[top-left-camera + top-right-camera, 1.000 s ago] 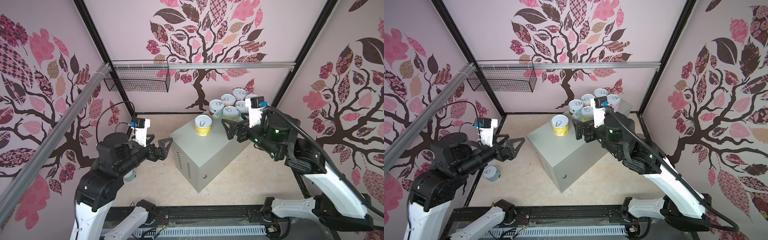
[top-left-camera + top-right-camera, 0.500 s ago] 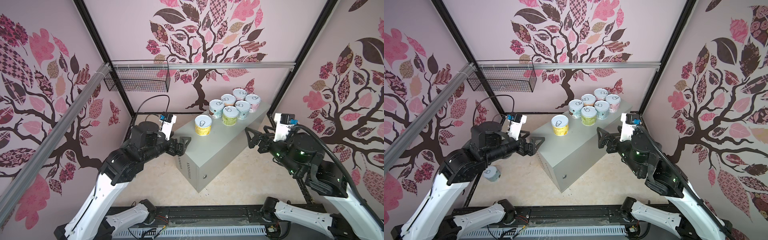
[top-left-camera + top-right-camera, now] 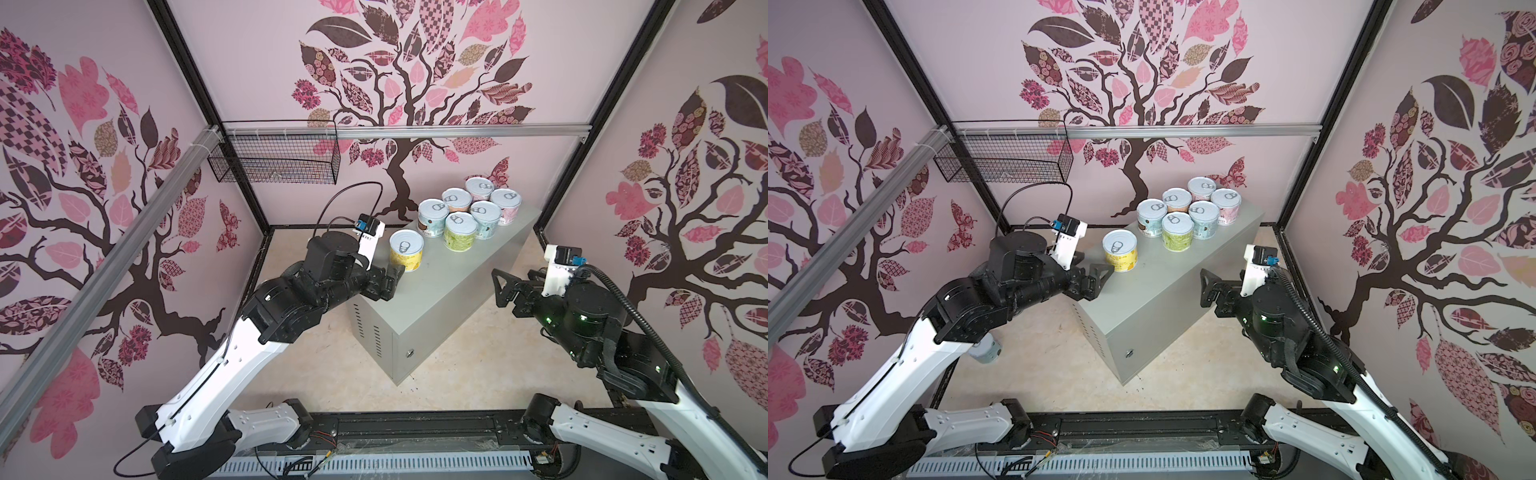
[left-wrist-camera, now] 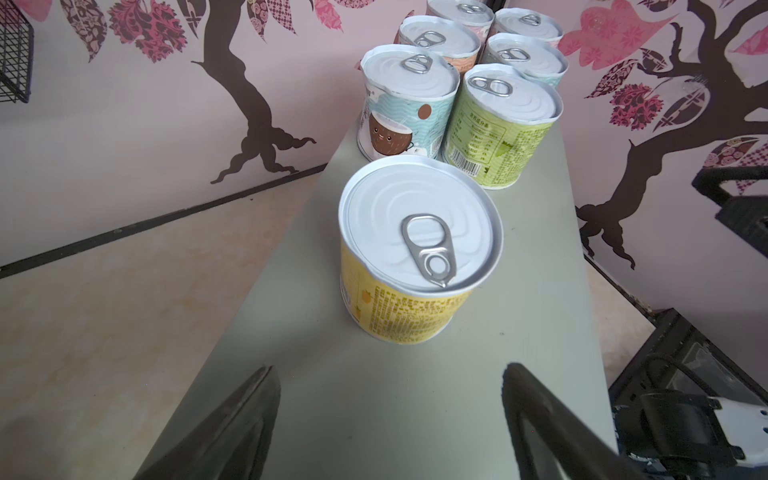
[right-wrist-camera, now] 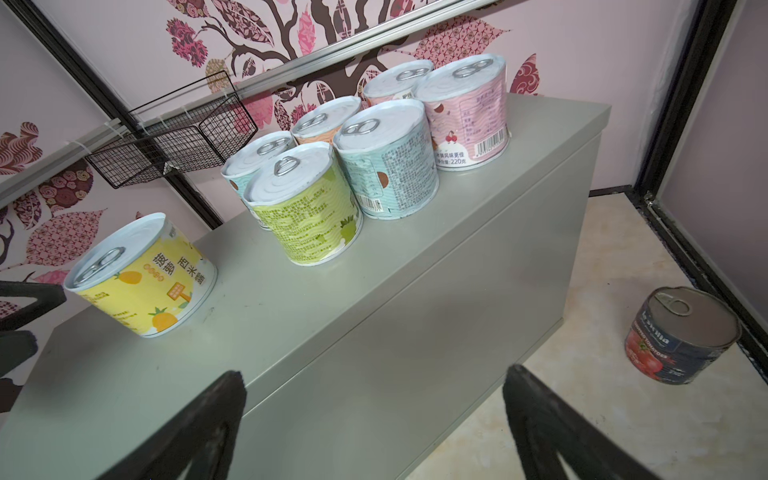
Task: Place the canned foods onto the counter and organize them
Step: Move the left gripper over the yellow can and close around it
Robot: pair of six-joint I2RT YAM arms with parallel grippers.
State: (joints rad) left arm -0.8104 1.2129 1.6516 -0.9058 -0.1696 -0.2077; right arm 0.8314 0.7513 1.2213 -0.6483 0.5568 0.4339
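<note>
Canned foods mostly stand on the counter (image 3: 436, 303) already, so I read this as the tidying stage, with two cans yet to come up from the floor (image 3: 332, 374). Nearest me on the left, a bluish can (image 3: 986, 351) sits on the floor, half hidden under the left arm (image 3: 892, 374). A tomato can (image 5: 681, 340) stands on the floor to the right of the counter; only the right wrist view shows it. My right gripper (image 3: 500, 286) hangs near the counter's right side, jaws spread wide and empty. My left gripper (image 4: 388, 370) is over the left end of the counter top, jaws apart with nothing between them. It points squarely at the yellow can (image 4: 415, 266), which stands upright by itself close to the left edge. Beyond it, six cans (image 3: 469, 212) are packed close at the far end, and farther back a wire basket (image 3: 274, 162) hangs on the wall.

As I judge it, the step in hand is taking the yellow can and closing it up against that group. I'd drive straight in, low and level, so the fingers pass either side of the label below the rim. I'd squeeze only once the can is centred, and lift a little rather than shove, since the edge is close. Then I'd set it down just beside the coconut-label can (image 4: 405, 104) without bumping the rows.
</note>
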